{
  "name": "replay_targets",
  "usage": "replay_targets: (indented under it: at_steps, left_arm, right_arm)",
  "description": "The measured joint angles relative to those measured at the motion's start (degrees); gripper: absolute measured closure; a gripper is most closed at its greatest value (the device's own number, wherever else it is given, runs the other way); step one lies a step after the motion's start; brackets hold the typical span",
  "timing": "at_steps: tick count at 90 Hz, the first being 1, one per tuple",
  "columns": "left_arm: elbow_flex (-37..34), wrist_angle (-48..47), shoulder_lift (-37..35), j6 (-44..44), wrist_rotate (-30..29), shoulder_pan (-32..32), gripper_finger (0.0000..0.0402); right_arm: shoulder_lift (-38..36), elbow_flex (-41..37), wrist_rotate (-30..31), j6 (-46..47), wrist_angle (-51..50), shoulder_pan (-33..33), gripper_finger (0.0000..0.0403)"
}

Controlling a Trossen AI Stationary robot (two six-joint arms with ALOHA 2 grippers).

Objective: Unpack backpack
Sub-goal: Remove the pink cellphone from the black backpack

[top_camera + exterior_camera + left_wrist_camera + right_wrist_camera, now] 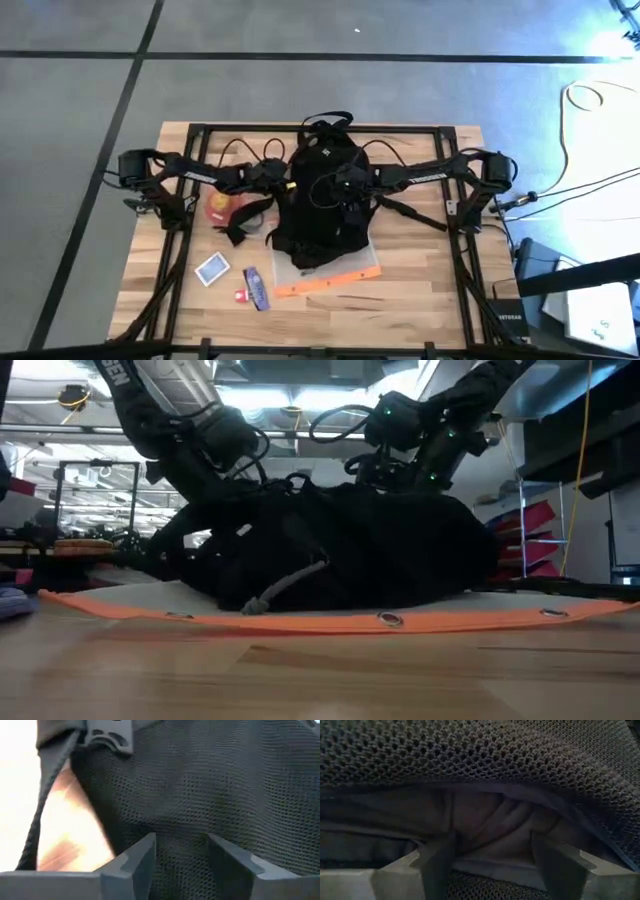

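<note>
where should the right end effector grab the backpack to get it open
Best bet is the loose mesh lip of the backpack at its opening. In the right wrist view, the right end effector is open and faces a gap under that mesh edge. Coming in from the right side, one finger could slide under the lip and pinch it, since it arches up free of the lining.

Both arms reach inward, left gripper and right gripper apparently parted.

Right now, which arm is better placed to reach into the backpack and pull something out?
Right, probably. The right gripper is open and looks into a gap under the backpack mesh, while the left gripper, also open, faces only closed mesh on the outside.
</note>
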Motion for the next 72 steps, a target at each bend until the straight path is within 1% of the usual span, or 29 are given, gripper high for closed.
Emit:
replay_targets:
  at_steps: [7, 16, 23, 32, 36, 40, 49, 58, 66, 72]
  left_arm:
    - [0.0, -2.2, 0.1, -0.2, -0.1, 1.1, 0.0242]
    - [0.0, -2.4, 0.6, 0.5, 0.1, 2.1, 0.0248]
    - [-0.1, -2.5, 0.2, 2.3, 0.5, 2.6, 0.0261]
    - [-0.3, -2.4, -1.1, 5.6, 2.3, 3.2, 0.0273]
    - [-0.3, -2.7, -1.6, 7.0, 1.9, 3.2, 0.0274]
    - [-0.3, -3.6, -1.9, 6.5, 0.5, 3.2, 0.0274]
    - [-0.2, -5.8, -2.0, 1.6, -2.3, 4.4, 0.0259]
    - [-0.2, -7.9, -1.6, 0.9, -2.9, 4.9, 0.0235]
    - [-0.4, -7.1, -1.3, 0.5, -1.1, 4.9, 0.0211]
    - [-0.4, -4.3, -1.3, 0.1, 1.9, 4.8, 0.0195]
  right_arm:
    - [0.0, 0.0, 0.0, 0.0, 0.0, 0.0, 0.0160]
    - [0.0, 0.0, 0.0, 0.0, 0.1, 0.0, 0.0160]
    - [0.0, 0.0, 0.0, -0.2, 0.1, 0.0, 0.0160]
    - [0.0, 0.0, 0.0, -0.2, 0.1, 0.0, 0.0160]
    - [0.0, 0.0, 0.0, -0.4, 0.2, 0.0, 0.0160]
    - [0.0, 0.0, 0.0, -0.4, 0.2, 0.0, 0.0160]
    - [0.0, 0.0, 0.0, -0.4, 0.3, 0.0, 0.0160]
    - [0.0, 0.0, 0.0, -0.4, 0.4, 0.0, 0.0160]
    - [0.0, 0.0, 0.0, -0.4, 0.4, 0.0, 0.0160]
    - [0.0, 0.0, 0.0, -0.4, 0.4, 0.0, 0.0160]
